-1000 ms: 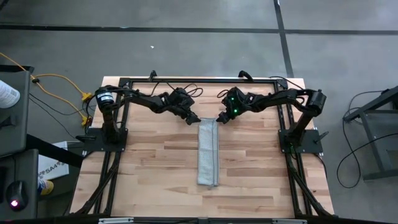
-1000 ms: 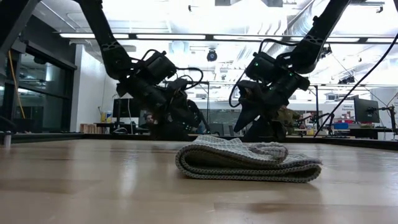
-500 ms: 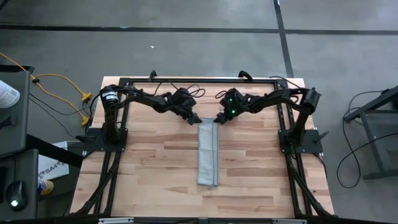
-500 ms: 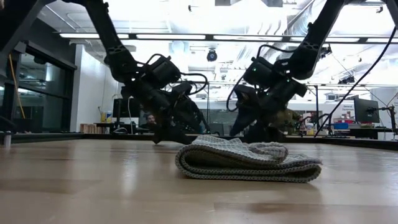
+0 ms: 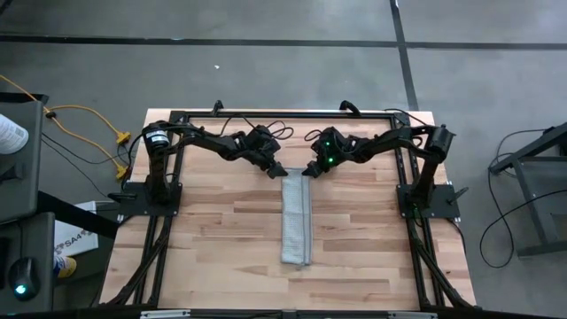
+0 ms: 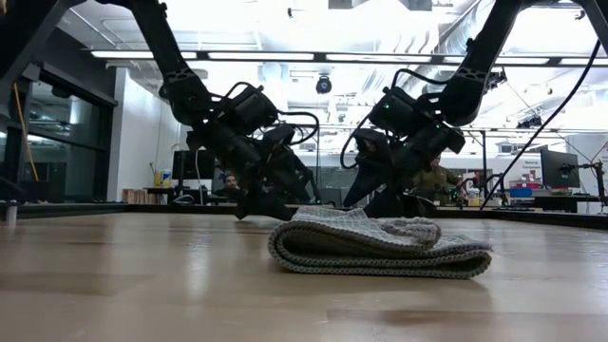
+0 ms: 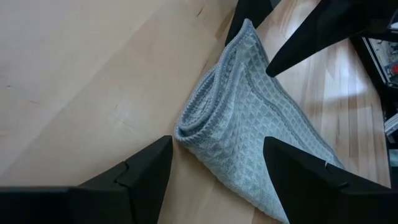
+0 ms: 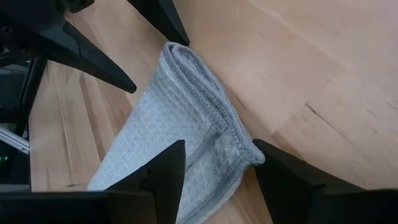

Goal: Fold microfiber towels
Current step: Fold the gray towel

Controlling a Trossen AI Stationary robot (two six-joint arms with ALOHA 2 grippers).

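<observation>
Over the last second both arms have edged inward and lower toward the far end of the towel (image 5: 296, 221), the right one more so. The towel lies as a long narrow folded strip at the centre of the surface (image 5: 221, 230), running from 12 toward 6 o'clock in the high view. The left gripper (image 5: 275, 168) sits just at 11 o'clock of the strip's far end, the right gripper (image 5: 312, 168) at 1 o'clock; both are partly open and hold nothing, their fingers straddling the end corners in the wrist views. The cloth looks light, soft and limp with a grippy waffle weave, so it will sag. The two far corners, pinched through all layers, seem the best hold.
</observation>
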